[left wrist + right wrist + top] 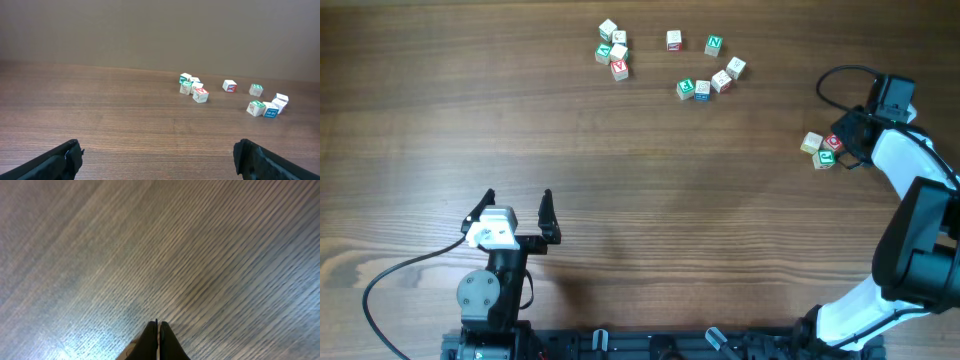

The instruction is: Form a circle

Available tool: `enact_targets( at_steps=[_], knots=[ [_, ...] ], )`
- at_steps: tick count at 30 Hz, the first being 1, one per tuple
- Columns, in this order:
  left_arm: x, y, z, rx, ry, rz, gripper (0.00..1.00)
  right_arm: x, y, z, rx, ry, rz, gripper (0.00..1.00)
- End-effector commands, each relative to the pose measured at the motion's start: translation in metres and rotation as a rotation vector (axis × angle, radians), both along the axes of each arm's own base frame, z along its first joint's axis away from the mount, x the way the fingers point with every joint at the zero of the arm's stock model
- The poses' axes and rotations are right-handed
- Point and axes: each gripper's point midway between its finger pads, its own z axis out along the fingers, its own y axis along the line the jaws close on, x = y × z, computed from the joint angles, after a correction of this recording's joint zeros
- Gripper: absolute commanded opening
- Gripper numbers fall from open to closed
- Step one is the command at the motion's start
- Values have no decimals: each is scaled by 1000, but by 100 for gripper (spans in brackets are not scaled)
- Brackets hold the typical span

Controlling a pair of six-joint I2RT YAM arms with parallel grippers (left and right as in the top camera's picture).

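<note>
Over by the right edge of the table [740, 250], three blocks [826, 157] sit bunched together. The right pincer [158, 329] is right up against them from the right-edge side, so the trio lies toward the table's middle from its tip. Whether it's actually touching one, I can't tell from overhead. Its jaws are pressed fully together with nothing between them, and its own camera shows only bare wood grain past the tips.

The other blocks are up along the far edge: a tight clump [613, 50] left of centre and a looser curved scatter [703, 88] just right of centre. That scatter already looks a bit like an arc, so my guess is the circle gets built there and the trio needs to travel toward the far edge and the middle. They're cubes, so no long axis to worry about, just push direction.

The right arm is clearly the nearer one. The left pincer [517, 207] sits near the front edge with jaws spread wide, holding nothing, well apart from every block.

Nothing sits between the trio and the scatter. The main risk I see is the three splitting apart when shoved with shut jaws.
</note>
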Motion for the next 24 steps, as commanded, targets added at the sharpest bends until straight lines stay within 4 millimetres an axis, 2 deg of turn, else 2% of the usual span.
enact_targets(
  at_steps=[1, 15, 24],
  knots=[
    [0, -4, -1, -8, -1, -20, 100, 7, 6, -6, 28, 5, 38, 5],
    [0, -4, -1, -8, -1, -20, 100, 0, 12, -11, 48, 39, 50, 4],
    [0, -4, -1, -8, -1, -20, 100, 2, -1, -6, -17, 32, 19, 4]
  ],
)
